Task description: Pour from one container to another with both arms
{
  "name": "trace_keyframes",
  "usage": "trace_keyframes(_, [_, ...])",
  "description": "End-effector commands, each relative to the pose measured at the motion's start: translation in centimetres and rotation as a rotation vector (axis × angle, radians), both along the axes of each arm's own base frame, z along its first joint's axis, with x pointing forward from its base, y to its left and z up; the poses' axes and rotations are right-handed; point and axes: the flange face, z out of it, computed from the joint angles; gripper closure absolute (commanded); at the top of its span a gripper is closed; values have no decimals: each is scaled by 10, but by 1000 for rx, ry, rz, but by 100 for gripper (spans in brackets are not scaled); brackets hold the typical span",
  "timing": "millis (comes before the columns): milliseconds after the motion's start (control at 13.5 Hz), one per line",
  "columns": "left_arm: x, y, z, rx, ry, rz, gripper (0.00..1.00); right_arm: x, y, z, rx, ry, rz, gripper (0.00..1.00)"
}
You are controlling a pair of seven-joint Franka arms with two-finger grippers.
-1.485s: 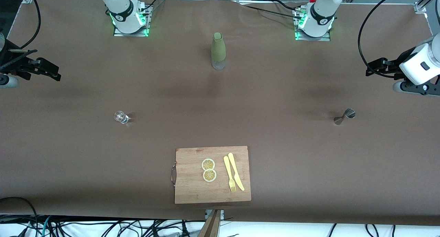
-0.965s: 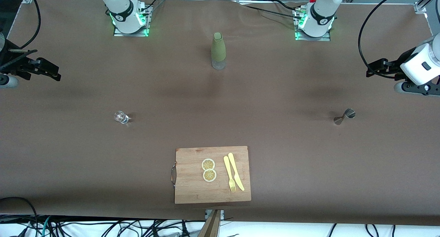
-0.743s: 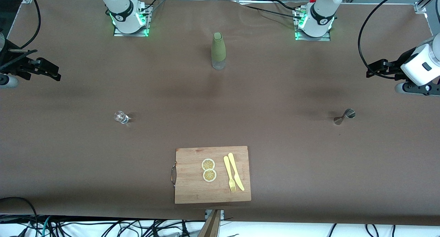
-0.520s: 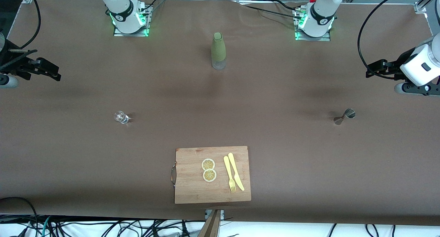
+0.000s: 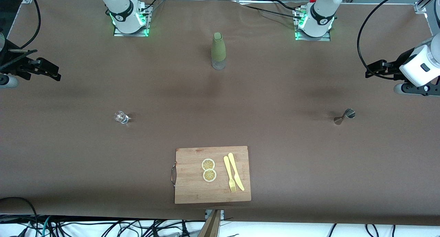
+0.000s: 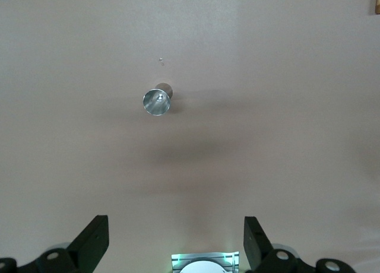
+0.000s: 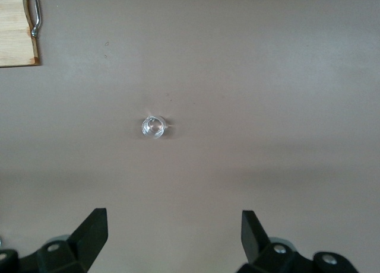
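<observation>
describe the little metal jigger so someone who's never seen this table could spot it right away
Start at the wooden cutting board at the table's near edge, then look toward the left arm's end of the table, slightly farther from the camera. The jigger stands there alone on bare brown tabletop. It is silver and hourglass-shaped, unlike the clear glass cup or the tall olive-green bottle.

The left end effector (image 5: 373,69), jaws spread wide, is hanging still, high above the surface.

No text, label, brand or number can be read on anything here.
</observation>
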Motion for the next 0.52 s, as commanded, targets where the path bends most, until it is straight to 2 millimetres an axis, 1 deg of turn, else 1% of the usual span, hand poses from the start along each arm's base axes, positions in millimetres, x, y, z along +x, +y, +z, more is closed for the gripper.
trace_keyframes(0, [-3,-1,2,16,-10,6,0,0,2,2,13,-2,-7,0])
trace_keyframes(446, [-1,-1,0,16,-13,6,0,0,1,2,13,-2,-9,0])
